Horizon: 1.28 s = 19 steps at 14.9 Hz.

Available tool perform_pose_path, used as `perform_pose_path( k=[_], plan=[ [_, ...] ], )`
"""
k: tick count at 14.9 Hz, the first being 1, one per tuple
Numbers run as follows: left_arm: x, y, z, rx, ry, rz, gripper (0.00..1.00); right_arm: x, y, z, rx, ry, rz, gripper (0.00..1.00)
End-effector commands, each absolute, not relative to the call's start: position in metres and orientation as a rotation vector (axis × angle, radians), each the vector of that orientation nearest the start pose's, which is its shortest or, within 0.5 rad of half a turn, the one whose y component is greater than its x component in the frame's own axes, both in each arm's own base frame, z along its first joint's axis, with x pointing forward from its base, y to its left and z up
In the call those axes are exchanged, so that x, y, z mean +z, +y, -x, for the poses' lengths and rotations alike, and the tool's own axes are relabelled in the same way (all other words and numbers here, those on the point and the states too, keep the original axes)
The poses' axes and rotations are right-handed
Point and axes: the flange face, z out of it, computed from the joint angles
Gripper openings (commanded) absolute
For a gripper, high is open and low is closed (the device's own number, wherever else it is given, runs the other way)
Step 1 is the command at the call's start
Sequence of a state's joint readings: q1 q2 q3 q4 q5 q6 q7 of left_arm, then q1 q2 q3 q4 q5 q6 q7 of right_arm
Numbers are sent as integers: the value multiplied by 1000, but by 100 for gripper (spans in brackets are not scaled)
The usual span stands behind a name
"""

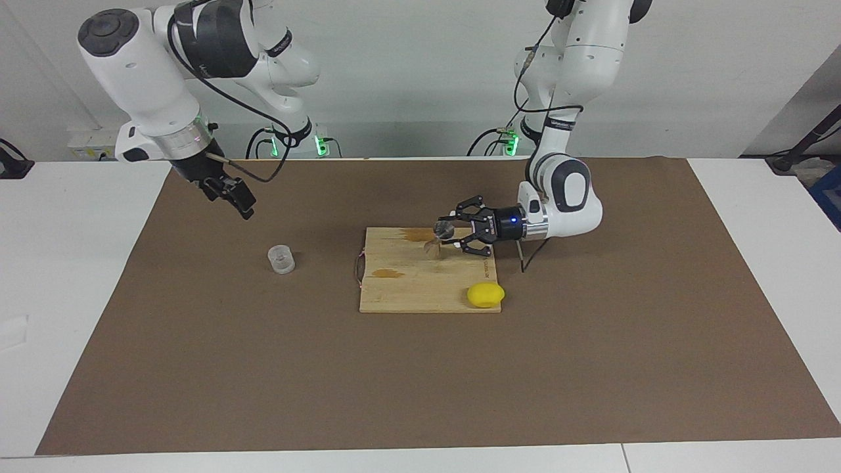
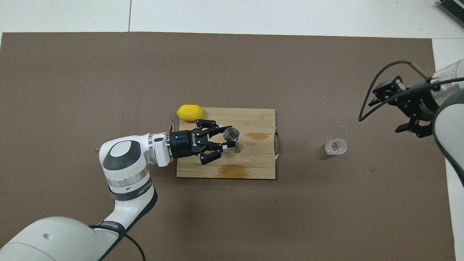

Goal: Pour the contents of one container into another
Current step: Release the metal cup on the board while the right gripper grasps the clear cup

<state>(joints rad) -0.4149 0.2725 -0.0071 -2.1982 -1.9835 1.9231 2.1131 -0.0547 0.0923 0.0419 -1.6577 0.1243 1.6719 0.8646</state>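
The clear cup (image 1: 281, 259) stands upright on the brown mat toward the right arm's end; it also shows in the overhead view (image 2: 335, 146). The metal jigger (image 1: 439, 239) is over the wooden cutting board (image 1: 407, 289), tilted a little, with its open mouth showing from above (image 2: 231, 134). My left gripper (image 1: 453, 236) reaches in level from the left arm's end and is shut on the jigger's wide part. My right gripper (image 1: 231, 194) (image 2: 393, 112) hangs open and empty in the air over the mat, apart from the cup.
A yellow lemon (image 1: 485, 294) lies at the board's corner that is farther from the robots, toward the left arm's end (image 2: 189, 112). The board (image 2: 253, 163) has two wet stains and a metal handle at the end toward the cup.
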Motion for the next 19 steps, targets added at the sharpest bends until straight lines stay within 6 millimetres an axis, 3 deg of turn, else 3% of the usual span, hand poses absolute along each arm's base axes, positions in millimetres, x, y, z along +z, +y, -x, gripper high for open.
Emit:
perform_pose_path(
  k=[1,3,4,6,8,10,15,17,19],
  plan=[
    [290,-301,-481,1077,-890,-1506,47,498,-15,-597,336,1561,2551,96],
    [281,-317,-473,1148,-970,-1531,47,460,-33,-602,441,1871,2301,100],
    [278,-325,-468,1157,-960,-1545,47,441,-40,-598,454,1919,2258,100],
    [275,-330,-464,1177,-970,-1565,47,411,-51,-588,484,1912,2246,100],
    [277,-350,-452,1191,-949,-1551,47,378,-56,-580,530,1827,2200,100],
    [277,-350,-453,1211,-969,-1556,46,349,-56,-567,516,1823,2187,100],
    [276,-350,-454,1250,-1030,-1558,45,316,-58,-554,542,1754,2172,100],
    [270,-348,-455,1242,-1029,-1576,100,296,-57,-549,549,1720,2155,100],
    [270,-346,-456,1243,-1024,-1579,100,289,-52,-543,553,1725,2135,100]
  ],
)
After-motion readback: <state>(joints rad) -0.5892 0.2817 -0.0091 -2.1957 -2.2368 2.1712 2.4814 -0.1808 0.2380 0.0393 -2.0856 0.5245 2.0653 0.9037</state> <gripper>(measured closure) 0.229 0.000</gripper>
